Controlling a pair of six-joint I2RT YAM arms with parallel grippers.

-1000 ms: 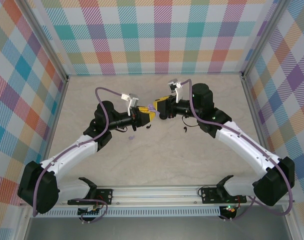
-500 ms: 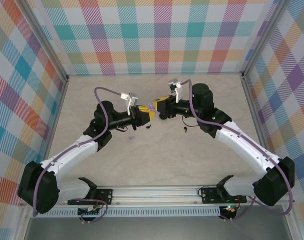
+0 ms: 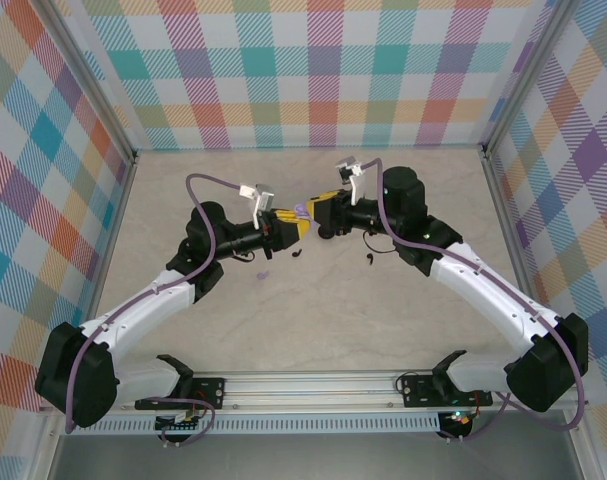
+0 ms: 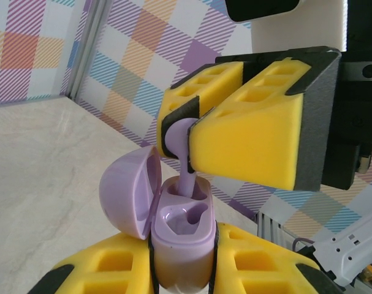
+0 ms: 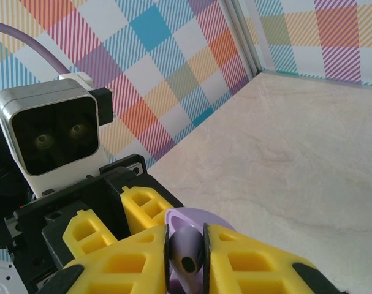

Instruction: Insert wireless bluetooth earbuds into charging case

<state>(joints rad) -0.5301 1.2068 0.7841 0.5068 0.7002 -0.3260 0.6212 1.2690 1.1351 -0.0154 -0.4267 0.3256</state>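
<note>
The left arm's fingers (image 4: 259, 264) clamp the open lilac charging case (image 4: 179, 236). The right arm's fingers (image 4: 247, 141) pinch a lilac earbud (image 4: 175, 138), and its stem reaches into one socket.

A pale, marble-veined bench (image 3: 313, 320) lies inside wall panels (image 3: 313, 70) checked in pastel plaid. Bare metal posts (image 3: 93, 80) stand at the back corners, and a slotted aluminium rail (image 3: 323, 383) runs along the near edge.

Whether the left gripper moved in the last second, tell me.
Yes, slightly: the left gripper has edged upward.
</note>
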